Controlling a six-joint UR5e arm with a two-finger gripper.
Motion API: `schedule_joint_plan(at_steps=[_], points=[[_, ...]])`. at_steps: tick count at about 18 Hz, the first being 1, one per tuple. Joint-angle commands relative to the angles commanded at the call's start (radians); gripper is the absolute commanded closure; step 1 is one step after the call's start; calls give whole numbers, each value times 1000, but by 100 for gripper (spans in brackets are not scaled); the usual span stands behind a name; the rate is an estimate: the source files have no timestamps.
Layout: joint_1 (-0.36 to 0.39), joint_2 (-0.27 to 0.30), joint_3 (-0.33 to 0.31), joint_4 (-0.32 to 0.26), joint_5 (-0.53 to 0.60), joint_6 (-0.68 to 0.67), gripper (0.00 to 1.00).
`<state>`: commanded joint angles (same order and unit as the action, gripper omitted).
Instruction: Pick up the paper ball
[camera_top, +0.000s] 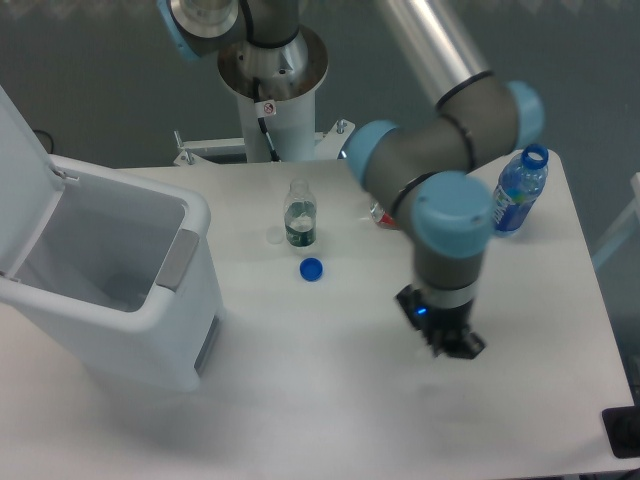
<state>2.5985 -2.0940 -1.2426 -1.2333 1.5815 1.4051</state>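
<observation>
**inspection: paper ball not located, gripper state undetermined**

you will not find the paper ball anywhere in this view. no white crumpled wad shows on the visible table (330, 400) surface, so its position, shape and texture cannot be reported.

the gripper (458, 343) hangs well above the right half of the table, pointing down, dark and motion-blurred. you cannot tell whether its jaws are apart or together, or whether anything sits between them.

the arm (440, 160) has smooth grey tube sections with glossy light-blue joint caps, and it crosses in front of the far middle of the table.

other items noted:
- small clear bottle (300, 213), upright, dark green band around its lower body, at the far centre.
- blue bottle cap (311, 269), round and flat, just in front of that bottle, apart from it.
- red can (380, 214), only a sliver showing at the arm's edge.
- blue plastic bottle (514, 195), translucent, open neck with a blue ring, near the far right corner.
- white bin (190, 215), smooth plastic with rounded corners, lid raised, at the left.
</observation>
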Motion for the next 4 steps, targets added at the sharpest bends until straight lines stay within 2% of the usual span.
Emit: schedule_joint_plan(at_steps=[4], points=[[3, 23, -11, 0, 29, 0, 100]])
